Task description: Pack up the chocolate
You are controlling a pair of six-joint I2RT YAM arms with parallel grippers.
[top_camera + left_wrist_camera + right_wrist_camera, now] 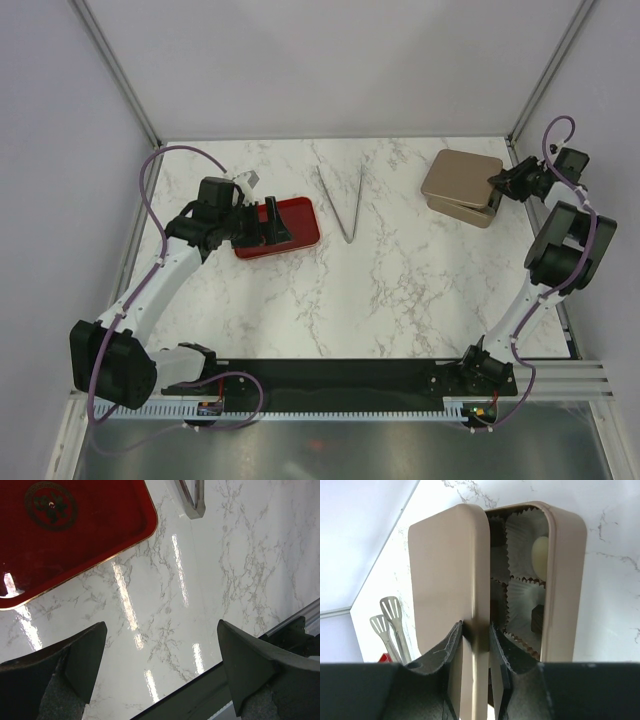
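Note:
The chocolate sits in white paper cups inside a tan box (566,580): one cream-white piece (540,555) and one dark brown piece (537,618) show. The tan lid (445,570) stands partly off the box, and my right gripper (476,630) is shut on its near edge. From above, the lid (462,172) lies askew over the box (470,213) at the far right, with the right gripper (497,186) at its right side. My left gripper (161,625) is open, nothing between its fingers, hovering over bare marble beside a red tray (75,535).
The red tray (290,228) lies left of centre under the left gripper (272,222). Metal tongs (348,205) lie in a V at the middle back; their ends show as tongs (390,620) beyond the lid. A wall post runs close behind the box.

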